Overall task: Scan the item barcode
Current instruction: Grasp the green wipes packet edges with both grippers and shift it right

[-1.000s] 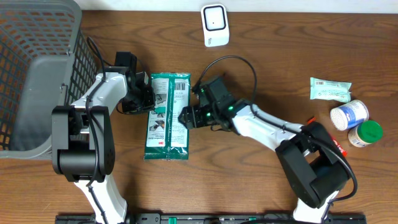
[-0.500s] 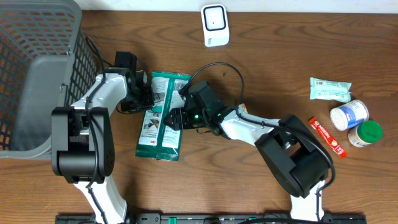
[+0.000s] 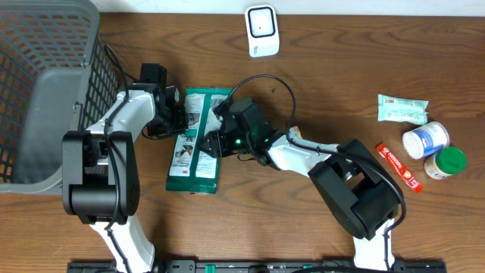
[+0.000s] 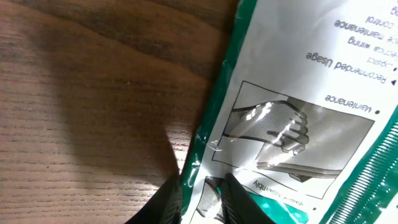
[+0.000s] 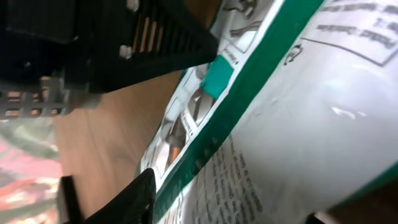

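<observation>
At centre, packet [image 3: 193, 163], left edge pinched in left hand [image 3: 180, 125]; right hand [image 3: 211, 144] alongside, grip unclear.

Both arms reach inward, left gripper [image 4: 200, 190] jaws pinched narrow, right gripper [image 3: 208, 144] close opposite it.
</observation>
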You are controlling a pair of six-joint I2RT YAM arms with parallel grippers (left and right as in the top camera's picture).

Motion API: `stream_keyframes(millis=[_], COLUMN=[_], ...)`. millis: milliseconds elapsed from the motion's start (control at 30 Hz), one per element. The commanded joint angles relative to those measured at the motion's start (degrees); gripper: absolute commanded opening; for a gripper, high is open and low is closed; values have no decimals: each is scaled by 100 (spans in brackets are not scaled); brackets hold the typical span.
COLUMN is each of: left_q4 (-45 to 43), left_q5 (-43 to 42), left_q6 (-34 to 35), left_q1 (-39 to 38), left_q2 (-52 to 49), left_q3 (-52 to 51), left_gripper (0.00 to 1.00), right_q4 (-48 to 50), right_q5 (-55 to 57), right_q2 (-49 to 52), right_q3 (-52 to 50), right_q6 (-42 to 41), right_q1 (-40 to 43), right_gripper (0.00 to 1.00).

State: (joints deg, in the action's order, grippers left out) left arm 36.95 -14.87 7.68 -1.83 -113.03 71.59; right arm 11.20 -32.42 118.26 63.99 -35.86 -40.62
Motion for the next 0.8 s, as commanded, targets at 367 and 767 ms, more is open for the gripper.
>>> stream_keyframes(millis=[367, 767], left_q4=[46, 15], left_q5=[-286, -2083], left_q6=[-17, -79], left_q1=[96, 315], left_q2=[496, 2496], left_q3=[-7, 87], left_gripper=[36, 63], right_q4=[-122, -472], right_q5=[-1069, -3456], right_q2=[-422, -1567], right_q3=[-9, -9], right_q6=[634, 2184], right_q1=[723, 1624], right_gripper=[1, 1])
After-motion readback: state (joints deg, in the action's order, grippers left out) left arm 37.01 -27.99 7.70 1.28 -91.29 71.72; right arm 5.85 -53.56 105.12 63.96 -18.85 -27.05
